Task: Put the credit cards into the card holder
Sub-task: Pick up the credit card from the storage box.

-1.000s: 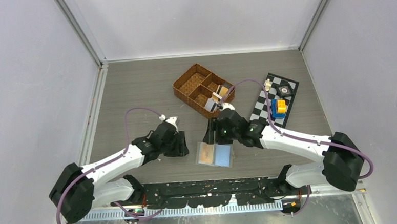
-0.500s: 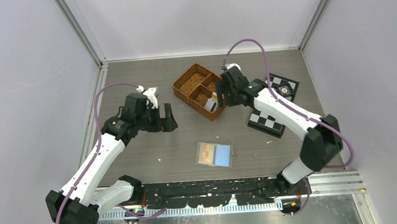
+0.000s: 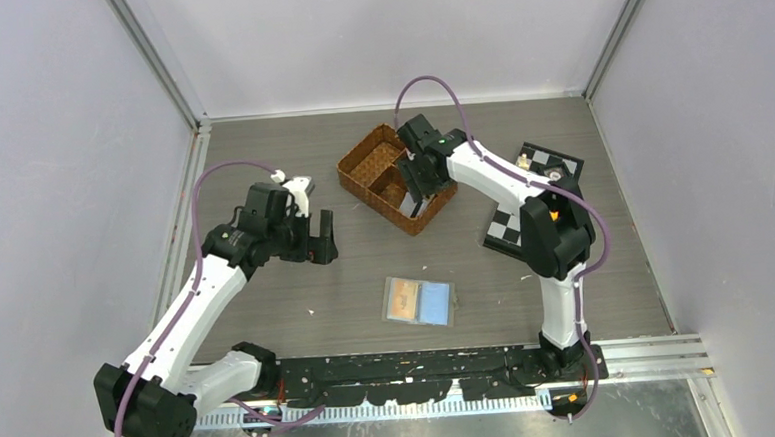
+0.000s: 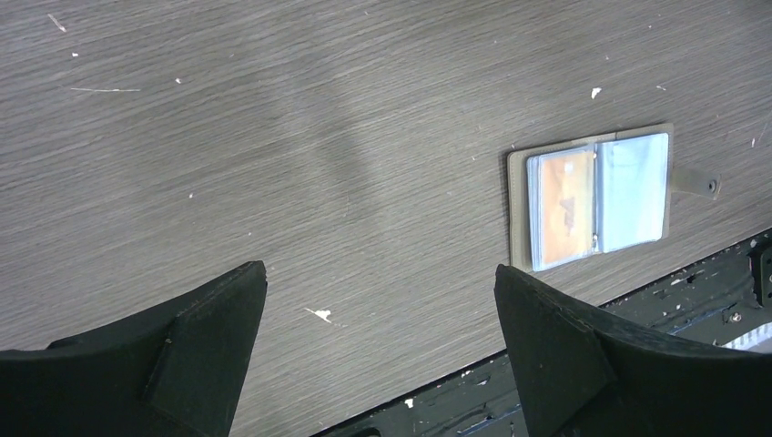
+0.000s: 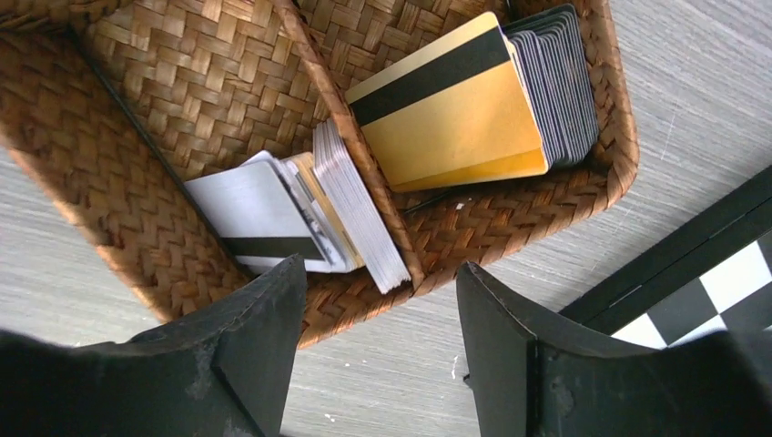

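On table, near-edge centre: holder [image 3: 419,302], lying open and flat. Orange card [image 3: 401,300] sits in one sleeve; the other sleeve [image 3: 435,302] is plain pale blue. Snap tab [image 4: 701,185] projects from the outer edge of the blue half.

Left jaws: wide open, holding nothing. They hang over bare table [image 3: 261,165], off to the left of the holder and farther from the near edge, well apart from it. In the left wrist view the holder shows past one fingertip [image 4: 546,309], not between the two.

Right jaws: open, holding nothing. They hang over the basket [image 3: 365,160] at the far middle of the table, well apart from the holder.
- One compartment: gold card [image 5: 446,105] with dark stripe, leaning at the front of a grey stack [image 5: 564,82].
- Adjoining compartment: white card [image 5: 259,214] with dark stripe, beside a second stack [image 5: 355,205] set on edge.
- Wicker divider [image 5: 314,86] between the two. Neither finger is seen touching a card.

Edges and room:
- Holder's long edge runs near the black rail [image 4: 692,291] along the table's near edge.
- Bare wood-grain surface lies between holder and basket.
- Checkered mat [image 3: 509,230] lies to the right of the basket, near its corner.
- Walls [image 3: 62,195] close the left, far and right sides.
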`<state>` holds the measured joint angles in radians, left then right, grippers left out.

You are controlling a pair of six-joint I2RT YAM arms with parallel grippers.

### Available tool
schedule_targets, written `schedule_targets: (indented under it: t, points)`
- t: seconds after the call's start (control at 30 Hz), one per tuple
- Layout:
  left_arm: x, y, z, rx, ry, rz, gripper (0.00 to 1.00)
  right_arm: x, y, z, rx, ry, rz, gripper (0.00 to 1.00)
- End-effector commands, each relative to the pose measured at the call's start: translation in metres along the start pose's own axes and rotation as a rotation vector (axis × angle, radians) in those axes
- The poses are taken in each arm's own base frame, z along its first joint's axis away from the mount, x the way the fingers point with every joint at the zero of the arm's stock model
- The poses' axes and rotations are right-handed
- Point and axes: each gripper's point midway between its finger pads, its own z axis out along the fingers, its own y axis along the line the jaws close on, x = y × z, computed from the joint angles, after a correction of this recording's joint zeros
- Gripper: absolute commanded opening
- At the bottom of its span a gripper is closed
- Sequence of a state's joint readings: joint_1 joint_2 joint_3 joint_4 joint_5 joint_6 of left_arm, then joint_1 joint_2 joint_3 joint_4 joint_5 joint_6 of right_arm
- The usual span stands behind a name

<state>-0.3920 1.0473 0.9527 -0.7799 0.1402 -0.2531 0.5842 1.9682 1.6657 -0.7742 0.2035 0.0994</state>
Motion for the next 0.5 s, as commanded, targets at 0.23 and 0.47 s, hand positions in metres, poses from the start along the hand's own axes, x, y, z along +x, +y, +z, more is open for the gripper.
schedule_targets:
  t: [0.23, 0.47]
  points:
    - [0.000, 0.001, -0.003, 0.006, -0.010, 0.019, 0.99, -0.015, -0.035, 0.000, 0.195, -0.010, -0.086, 0.57]
    - [-0.001, 0.002, -0.003, 0.008, -0.014, 0.017, 0.99, -0.024, -0.043, -0.010, 0.229, -0.045, -0.084, 0.51]
